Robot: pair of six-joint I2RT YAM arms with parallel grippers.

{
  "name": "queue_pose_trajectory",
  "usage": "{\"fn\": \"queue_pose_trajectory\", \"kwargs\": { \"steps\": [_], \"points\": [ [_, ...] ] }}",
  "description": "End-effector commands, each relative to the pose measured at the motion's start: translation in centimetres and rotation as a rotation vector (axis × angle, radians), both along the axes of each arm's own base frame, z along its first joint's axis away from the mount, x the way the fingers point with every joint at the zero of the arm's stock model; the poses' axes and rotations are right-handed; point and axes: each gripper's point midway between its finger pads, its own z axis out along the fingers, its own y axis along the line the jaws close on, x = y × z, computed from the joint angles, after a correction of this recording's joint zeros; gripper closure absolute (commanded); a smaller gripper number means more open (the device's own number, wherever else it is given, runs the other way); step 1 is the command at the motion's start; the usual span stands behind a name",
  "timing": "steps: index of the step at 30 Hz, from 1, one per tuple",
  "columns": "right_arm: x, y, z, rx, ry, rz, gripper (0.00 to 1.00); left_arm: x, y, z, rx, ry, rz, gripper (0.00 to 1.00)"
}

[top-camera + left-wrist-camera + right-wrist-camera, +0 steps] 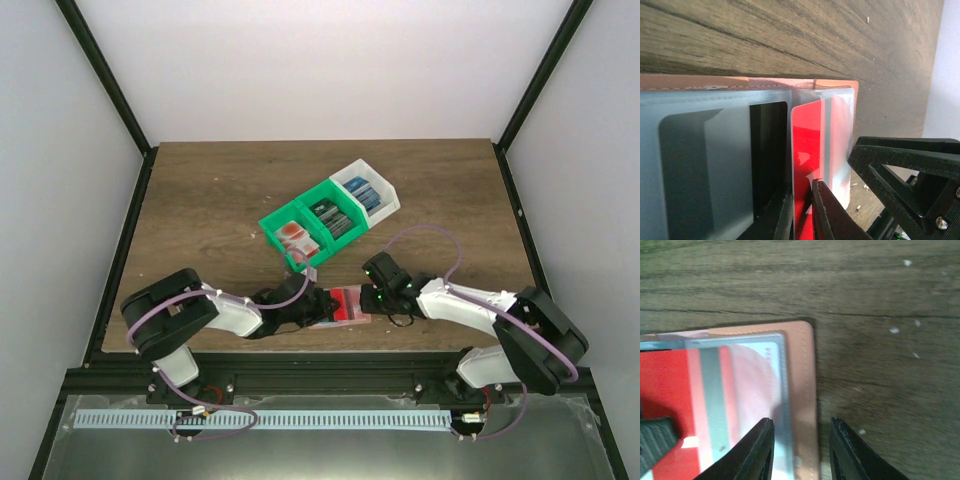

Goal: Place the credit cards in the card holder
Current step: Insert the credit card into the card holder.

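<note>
My left gripper (801, 197) stands slightly open around the red card (810, 145), its far end tucked in the holder (806, 370). My right gripper (802, 425) stands parted, fingers straddling the holder's edge on the table (200, 200).

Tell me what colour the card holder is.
Salmon-orange; the card holder shows best in the right wrist view.

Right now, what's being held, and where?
Nothing; the left gripper stands slightly open at the red card's near edge; the right gripper straddles the card holder's edge, apparently open.
</note>
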Motion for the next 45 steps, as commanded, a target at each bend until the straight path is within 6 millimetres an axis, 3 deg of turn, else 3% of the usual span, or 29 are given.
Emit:
{"fn": "queue_pose_trajectory", "kwargs": {
  "steps": [1,6,11,16,19,27,36,45],
  "points": [
    [-0.5,-1.8,0.3,-0.058,-0.020,-0.057,0.67,-0.3,1.9,-1.4,0.169,0.003,-0.005,0.84],
    [0.6,-1.3,2.6,-0.018,-0.092,-0.065,0.63,-0.4,1.9,-0.9,0.209,-0.003,-0.033,0.67],
    [0.5,-0.8,2.6,-0.002,-0.083,-0.055,0.59,-0.5,2.0,-0.7,0.254,0.001,-0.060,0.54],
    [0.5,-0.6,2.9,0.011,-0.089,-0.049,0.57,-0.6,3.2,-0.8,0.320,0.013,-0.046,0.49],
    [0.4,-0.5,2.8,0.013,-0.087,-0.045,0.57,-0.6,3.5,-1.0,0.331,0.013,-0.043,0.49],
    [-0.4,0.1,1.3,0.021,-0.023,-0.010,0.61,-0.8,1.9,-1.2,0.285,0.009,-0.100,0.66],
    [-0.9,0.5,0.5,0.041,0.006,0.008,0.62,-1.1,-0.6,-1.1,0.220,0.000,-0.194,0.66],
    [-0.6,0.2,1.1,0.042,-0.021,-0.019,0.63,-0.4,-2.2,-0.7,0.162,-0.058,-0.227,0.66]
  ]
}}
